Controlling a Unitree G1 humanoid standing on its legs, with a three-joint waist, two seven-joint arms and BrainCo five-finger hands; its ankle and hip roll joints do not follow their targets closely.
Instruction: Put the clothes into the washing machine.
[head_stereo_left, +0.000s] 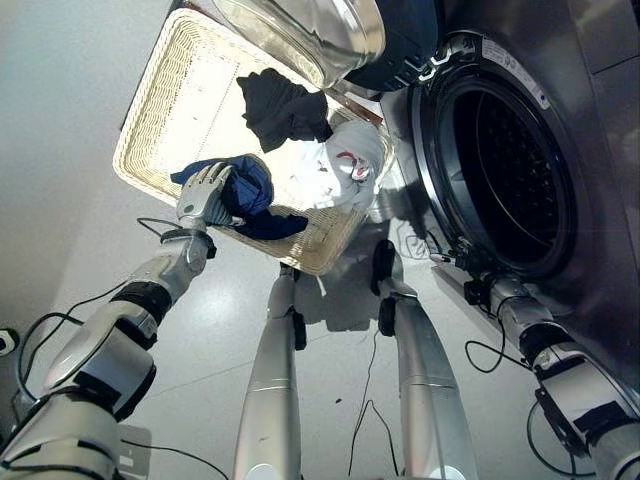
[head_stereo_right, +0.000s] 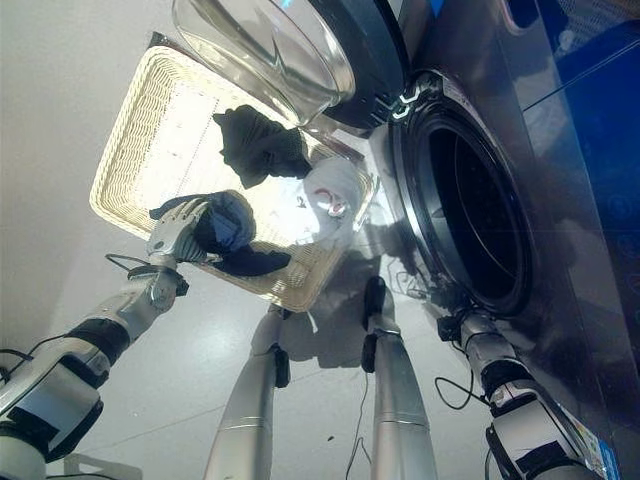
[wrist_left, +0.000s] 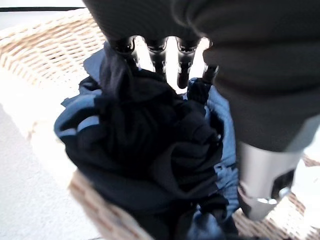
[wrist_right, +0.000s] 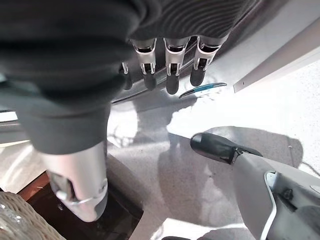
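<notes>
1. left eye view: pale floor; the basket sits by the open washing machine, whose drum looks empty.
2. right eye view: black clothes and a white piece wait inside the basket.
3. left wrist view: left hand fingers rest open on the blue clothes in the basket.
4. right wrist view: right hand fingers hang loose, holding nothing. nothing is loaded yet.

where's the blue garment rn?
The blue garment lies bunched at the near edge of the wicker basket, under the left hand, whose fingers rest open on it. A black garment and a white one lie beyond, nearer the washing machine.
</notes>
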